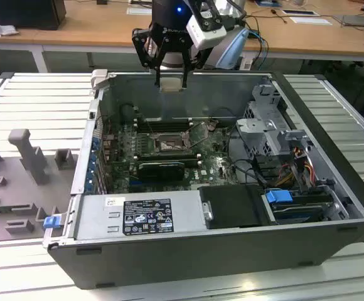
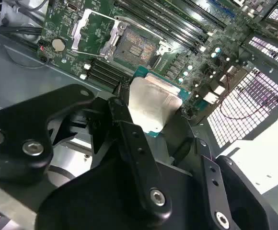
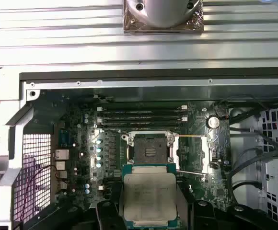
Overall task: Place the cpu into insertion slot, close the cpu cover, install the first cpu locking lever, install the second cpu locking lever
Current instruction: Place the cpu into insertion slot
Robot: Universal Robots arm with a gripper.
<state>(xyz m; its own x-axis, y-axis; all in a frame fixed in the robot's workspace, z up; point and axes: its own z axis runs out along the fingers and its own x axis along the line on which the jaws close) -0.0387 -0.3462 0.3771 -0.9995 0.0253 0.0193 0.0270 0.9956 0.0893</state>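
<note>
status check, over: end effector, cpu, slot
end effector shut on the cpu, high over the case. insertion slot uncovered and empty, cpu not yet seated. nothing lying on the slot.

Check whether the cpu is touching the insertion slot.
Apart. The exterior view shows the gripper holding the cpu up near the computer case top edge, well above the insertion slot on the motherboard.

Top of the cpu is showing pale, satin-brushed metal. The gripper is looking matt black, smooth. Rim of the insertion slot is gleaming bright metal; case wall is reading dull grey metal.
</note>
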